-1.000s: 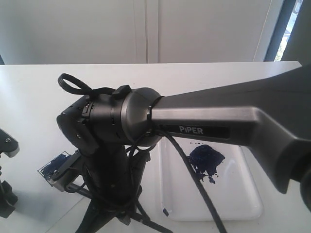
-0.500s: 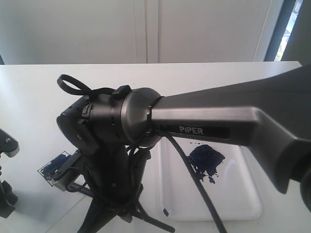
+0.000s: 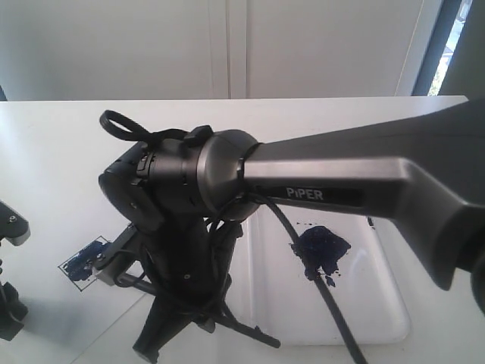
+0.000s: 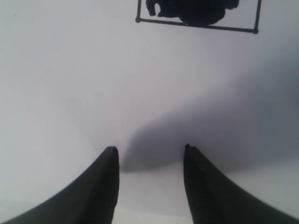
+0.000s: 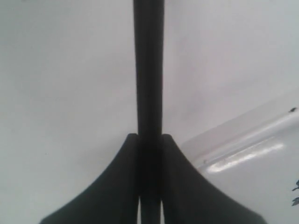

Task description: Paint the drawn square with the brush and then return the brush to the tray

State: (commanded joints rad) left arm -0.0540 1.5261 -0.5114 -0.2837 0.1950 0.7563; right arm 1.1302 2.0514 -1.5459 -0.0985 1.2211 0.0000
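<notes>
Brush [image 5: 148, 70]: its black handle runs straight between the fingers [image 5: 112, 186] of the right gripper [image 5: 149, 137], which are clenched on it; the bristle end is out of sight in every view.
Drawn square [image 3: 82, 262]: lies on the white surface [image 3: 61, 152] left of the tray, partly hidden under the right arm [image 3: 341, 189]; the inside is streaked dark blue with white gaps.
Tray [image 3: 394, 318]: well apart from the square, holding a paint blot [image 3: 322, 246] and no brush.
Left gripper [image 4: 148, 151]: fingers released and empty, facing the square from nearby.
Step in hand: probably filling the square; the return is not yet begun.
Doing it well: use short, light strokes over the white gaps, stopping inside the thin outline, with the grip firm so the handle does not twist.
Risk: pressing hard could splay the bristles past the line.
</notes>
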